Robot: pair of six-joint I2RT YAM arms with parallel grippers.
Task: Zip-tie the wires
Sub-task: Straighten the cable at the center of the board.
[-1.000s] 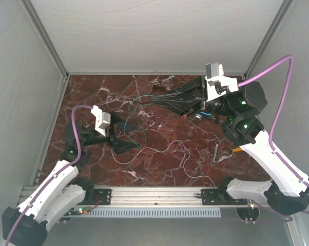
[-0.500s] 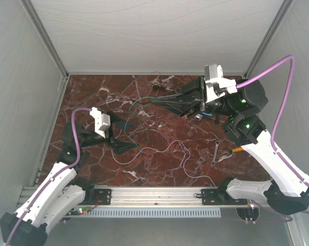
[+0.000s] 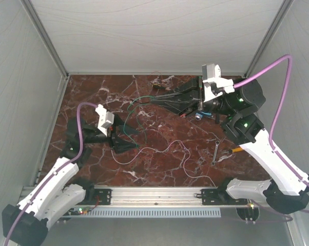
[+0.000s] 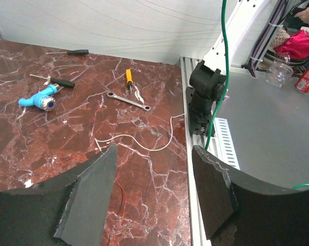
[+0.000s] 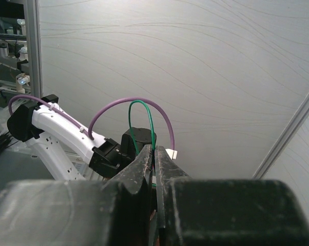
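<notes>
red marbled worktop (image 3: 93,92) carries a thin white wire (image 4: 118,136), a wrench (image 3: 215,152), an orange-handled screwdriver (image 3: 235,150) and a blue tool (image 4: 37,98).

The left gripper (image 3: 131,139) now sits slightly further right than before, closer to the thin green wire (image 4: 224,51), with its jaws a little narrower. The right gripper (image 3: 152,98) has barely moved, and the wire's loop is about where it was.
</notes>
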